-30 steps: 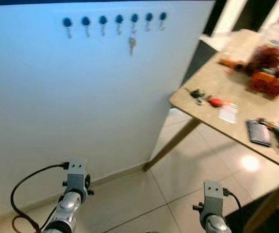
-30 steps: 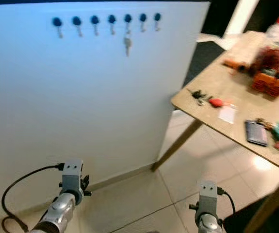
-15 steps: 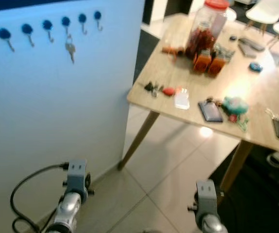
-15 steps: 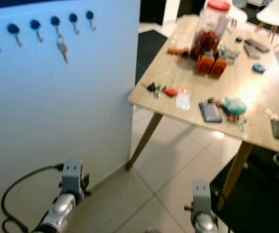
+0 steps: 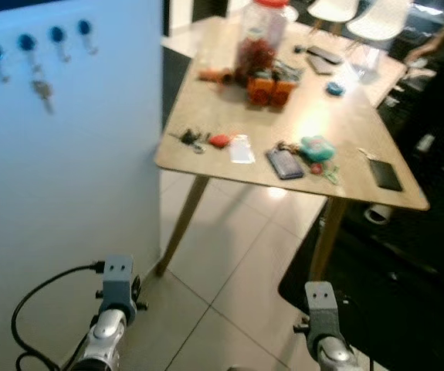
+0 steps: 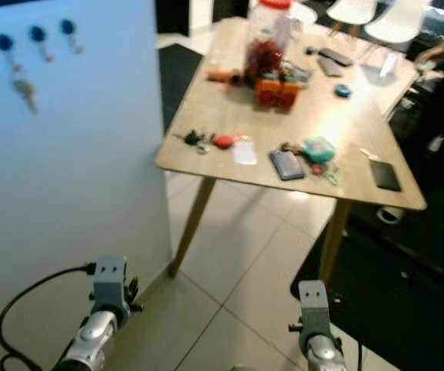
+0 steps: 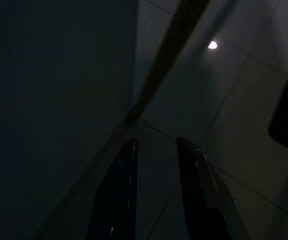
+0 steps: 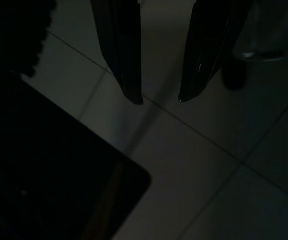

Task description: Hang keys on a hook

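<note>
Facing wooden table (image 5: 345, 127) — tiled floor (image 5: 237, 255)

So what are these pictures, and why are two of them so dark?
A walking robot took them. The two bright pictures come from cameras on its head, looking down. At the bottom you see its left arm and right arm, hanging idle. On the left is a white board with blue hooks; one key hangs there. The wooden table holds a bunch of keys, a jar and small items. The dark pictures come from wrist cameras: the left gripper and right gripper, both open, holding nothing, above the floor.
</note>
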